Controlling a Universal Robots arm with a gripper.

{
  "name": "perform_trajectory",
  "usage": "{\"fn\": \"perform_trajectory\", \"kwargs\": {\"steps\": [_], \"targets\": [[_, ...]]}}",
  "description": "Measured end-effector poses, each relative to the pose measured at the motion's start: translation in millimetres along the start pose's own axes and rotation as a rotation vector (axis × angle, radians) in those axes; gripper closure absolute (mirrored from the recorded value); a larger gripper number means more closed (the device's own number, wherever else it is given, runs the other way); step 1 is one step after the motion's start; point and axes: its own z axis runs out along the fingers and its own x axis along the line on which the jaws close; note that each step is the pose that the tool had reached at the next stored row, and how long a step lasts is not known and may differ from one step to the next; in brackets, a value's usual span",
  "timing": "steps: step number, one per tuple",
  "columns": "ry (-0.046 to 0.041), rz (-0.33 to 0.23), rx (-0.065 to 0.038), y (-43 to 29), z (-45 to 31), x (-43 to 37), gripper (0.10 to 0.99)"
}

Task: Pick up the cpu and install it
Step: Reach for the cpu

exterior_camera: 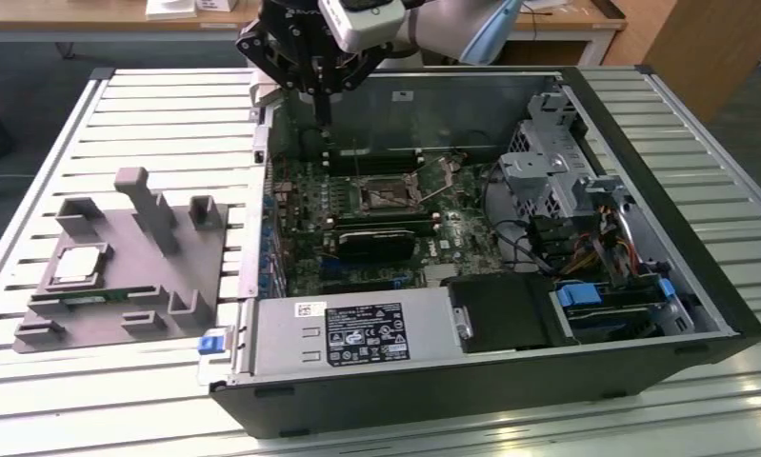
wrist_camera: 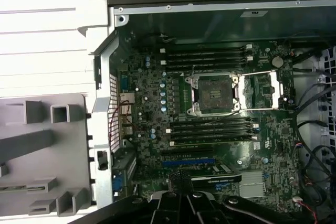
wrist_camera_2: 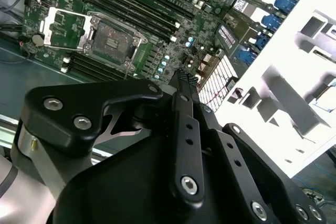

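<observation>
The cpu (exterior_camera: pixel 79 265), a small silver square, lies flat in a recess of the grey holder (exterior_camera: pixel 164 276) on the slatted table, at the exterior view's left of the open computer case. My gripper (exterior_camera: pixel 323 112) hangs high over the far left corner of the case, well away from the cpu. Its black fingertips (wrist_camera_2: pixel 186 80) are pressed together with nothing between them, so it is shut. The motherboard's socket (wrist_camera: pixel 212 94) stands open and bare, its metal frame (wrist_camera: pixel 273 90) flipped aside; the socket (wrist_camera_2: pixel 113 40) also shows in the second wrist view.
A green memory stick (exterior_camera: pixel 94 297) lies at the holder's front, and posts (exterior_camera: pixel 145 205) rise from the holder. Inside the case are a power supply (exterior_camera: pixel 354 333), a drive cage (exterior_camera: pixel 551 162) and loose cables (exterior_camera: pixel 539 243). The case wall (exterior_camera: pixel 253 190) stands between the holder and the board.
</observation>
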Motion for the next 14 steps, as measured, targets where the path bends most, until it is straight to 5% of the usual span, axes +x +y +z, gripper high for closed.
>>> {"fn": "perform_trajectory", "kwargs": {"steps": [14], "targets": [[0.0, 0.0, 0.0, -1.3, 0.0, 17.6, 0.98]]}}
